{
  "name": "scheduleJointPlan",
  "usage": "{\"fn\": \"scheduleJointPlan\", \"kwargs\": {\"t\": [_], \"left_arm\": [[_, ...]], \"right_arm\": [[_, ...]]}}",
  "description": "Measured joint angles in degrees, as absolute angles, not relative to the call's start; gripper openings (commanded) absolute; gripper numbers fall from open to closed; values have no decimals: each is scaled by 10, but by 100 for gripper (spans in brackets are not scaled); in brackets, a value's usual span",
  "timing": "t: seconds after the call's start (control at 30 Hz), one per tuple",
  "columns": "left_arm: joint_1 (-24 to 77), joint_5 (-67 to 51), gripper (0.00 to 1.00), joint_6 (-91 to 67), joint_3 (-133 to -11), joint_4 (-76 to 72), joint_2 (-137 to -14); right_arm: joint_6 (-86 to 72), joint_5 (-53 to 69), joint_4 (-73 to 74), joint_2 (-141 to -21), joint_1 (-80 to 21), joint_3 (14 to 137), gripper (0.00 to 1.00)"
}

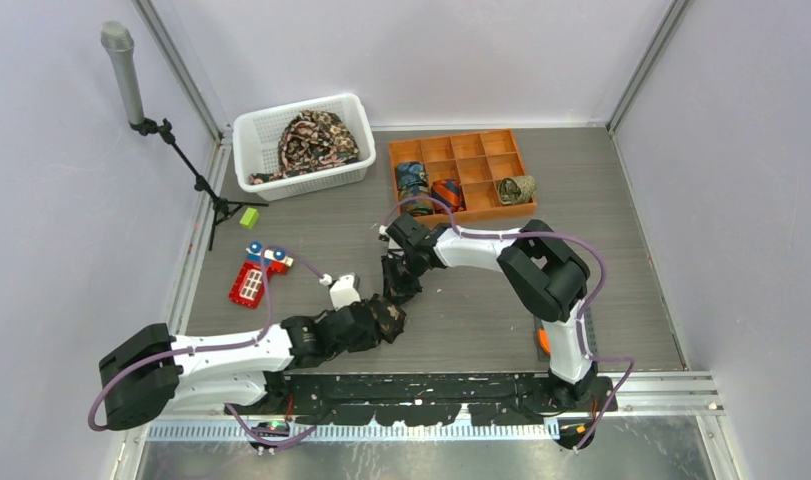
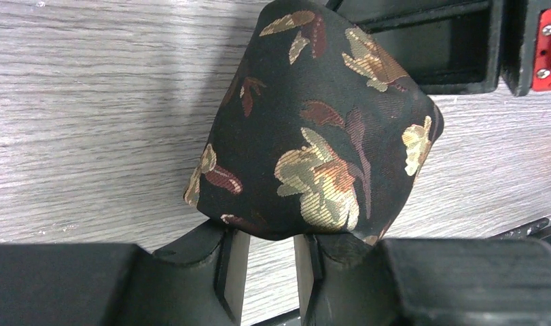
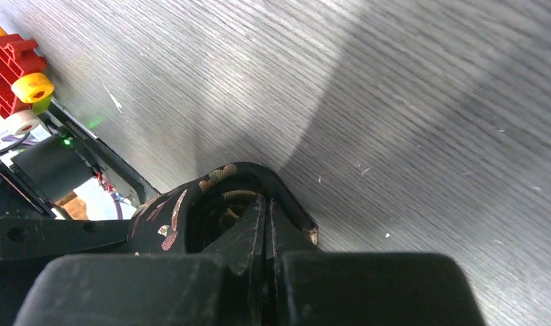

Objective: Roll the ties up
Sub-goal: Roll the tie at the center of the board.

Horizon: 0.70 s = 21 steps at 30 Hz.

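- The black floral tie (image 2: pixel 313 136) is being held between the two arms, over the near middle of the counter (image 2: pixel 89 136) and well apart from the orange tray (image 1: pixel 451 137).
- The left gripper (image 2: pixel 269 246) is grasping the lower fold of the tie's wide end. Its jaws are standing partly apart and are pinching the cloth only at their tips.
- The right gripper (image 3: pixel 265 221) is clenched almost fully, and the tie is curling over its tips in a loop. A thin layer seems to be pinched between the jaws, but the tips are hiding it.
- Risk: the left hold is shallow and the cloth is looking smooth, so a pull from the other arm is likely to draw the fold out.
- Risk: the loop is lying loosely, so the roll may be springing open at release.
- Risk: if the winding is going crooked, the roll is becoming a cone and may be fitting badly into a compartment.
- The tie is a finely ribbed woven cloth with a slight sheen, black with tan and rust leaves. It is soft and is bulging here into a rounded pouch with a pointed top.
- The counter is a hard, flat, grey wood-grain surface, so a roll may be sliding on it.
- The rolled ties (image 1: pixel 413 180) are sitting as compact cylinders in the square cells of the rigid tray.
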<state>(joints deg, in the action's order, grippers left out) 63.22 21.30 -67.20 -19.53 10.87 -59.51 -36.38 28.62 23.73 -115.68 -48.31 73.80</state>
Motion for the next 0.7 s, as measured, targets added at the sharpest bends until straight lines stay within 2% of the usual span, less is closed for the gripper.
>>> {"fn": "scheduleJointPlan", "kwargs": {"t": [0.47,0.63,0.7], "left_arm": [[624,205,31,-664,-195,101,-596],[620,205,34,-659,-184,128,-561],[618,204,38,-658,-182,145,-546]], "right_arm": [[-390,304,181,-1156,-476,714,3],[-388,297,204,-1156,-459,718,3],[-383,288,221,-1156,-454,727,3]]}}
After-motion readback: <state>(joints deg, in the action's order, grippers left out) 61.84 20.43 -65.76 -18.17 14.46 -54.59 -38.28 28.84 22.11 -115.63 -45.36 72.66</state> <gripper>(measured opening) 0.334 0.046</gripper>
